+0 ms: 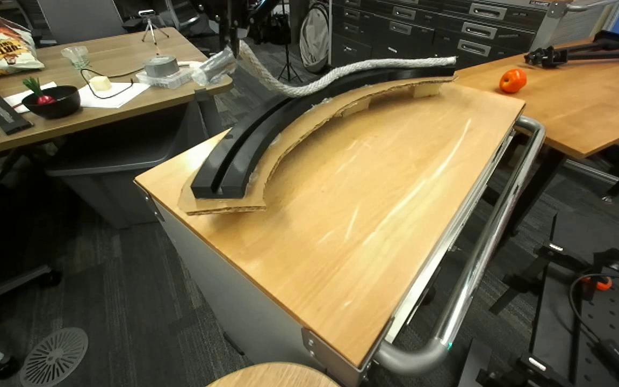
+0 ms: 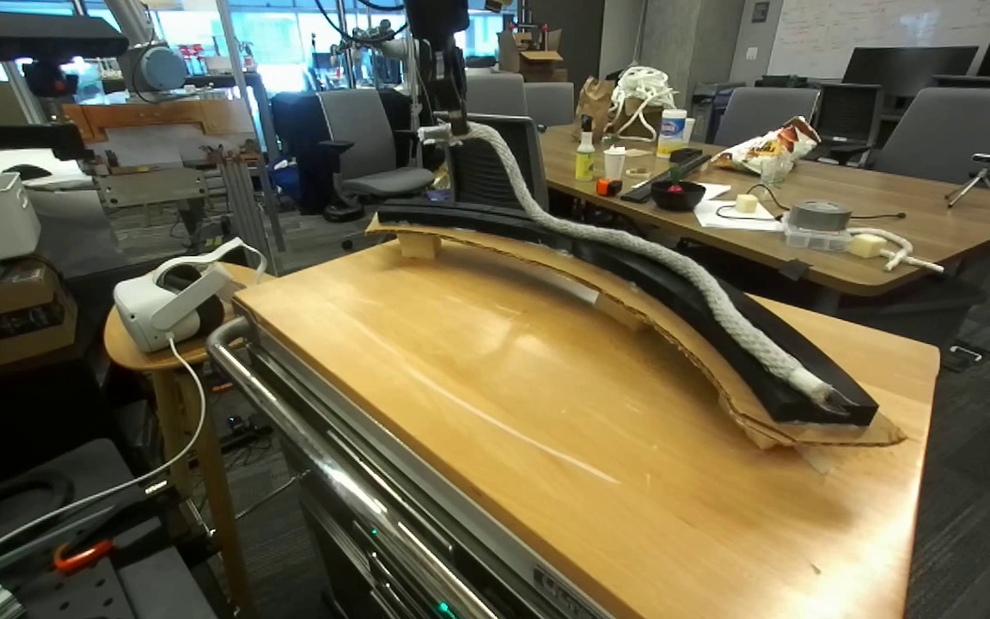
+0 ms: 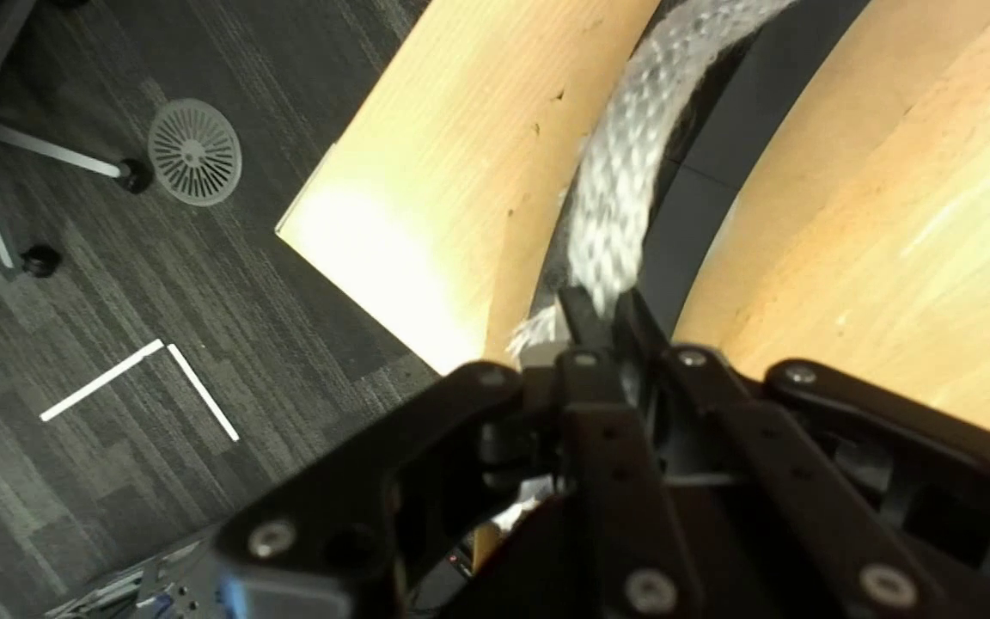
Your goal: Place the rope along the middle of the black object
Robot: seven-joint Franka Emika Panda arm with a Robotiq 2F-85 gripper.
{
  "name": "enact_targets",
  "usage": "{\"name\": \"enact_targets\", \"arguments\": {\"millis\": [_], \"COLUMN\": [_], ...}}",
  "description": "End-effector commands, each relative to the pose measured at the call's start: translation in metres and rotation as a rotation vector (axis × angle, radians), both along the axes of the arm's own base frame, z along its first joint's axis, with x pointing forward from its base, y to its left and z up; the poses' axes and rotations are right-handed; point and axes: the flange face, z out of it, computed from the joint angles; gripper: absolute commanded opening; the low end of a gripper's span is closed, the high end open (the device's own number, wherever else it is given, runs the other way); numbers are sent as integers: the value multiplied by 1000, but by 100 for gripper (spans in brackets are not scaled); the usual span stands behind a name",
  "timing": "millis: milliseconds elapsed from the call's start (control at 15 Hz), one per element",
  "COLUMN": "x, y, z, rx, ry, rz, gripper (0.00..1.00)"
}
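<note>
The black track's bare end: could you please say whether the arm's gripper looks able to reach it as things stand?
Probably yes: the gripper hangs above that end of the black track, with only its held rope visible between, which would likely come along.

My black fingers (image 3: 583, 320) are dark and soft in the wrist view, their near parts out of focus; above them the thick light-grey braided rope (image 3: 624, 155) catches light, its weave whitened; glare burns out a corner of the light-brown wooden tabletop (image 3: 383, 279), while the dark grey carpet (image 3: 289, 103) lies dim; in an exterior view the bluish-white windows (image 2: 267, 39) at the back are overexposed; in an exterior view soft shadow lies beneath the curved brown cardboard strip (image 1: 257, 186), and highlights streak the polished metal rail (image 1: 484, 263).
</note>
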Motion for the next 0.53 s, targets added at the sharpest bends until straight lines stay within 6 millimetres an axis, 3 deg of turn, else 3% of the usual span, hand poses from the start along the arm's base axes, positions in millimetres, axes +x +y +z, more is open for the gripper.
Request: {"name": "enact_targets", "arguments": {"millis": [0, 467], "x": [10, 15], "y": [0, 14], "z": [3, 0], "rx": [-12, 47], "ry": [46, 101], "rz": [87, 174], "gripper": [3, 2]}}
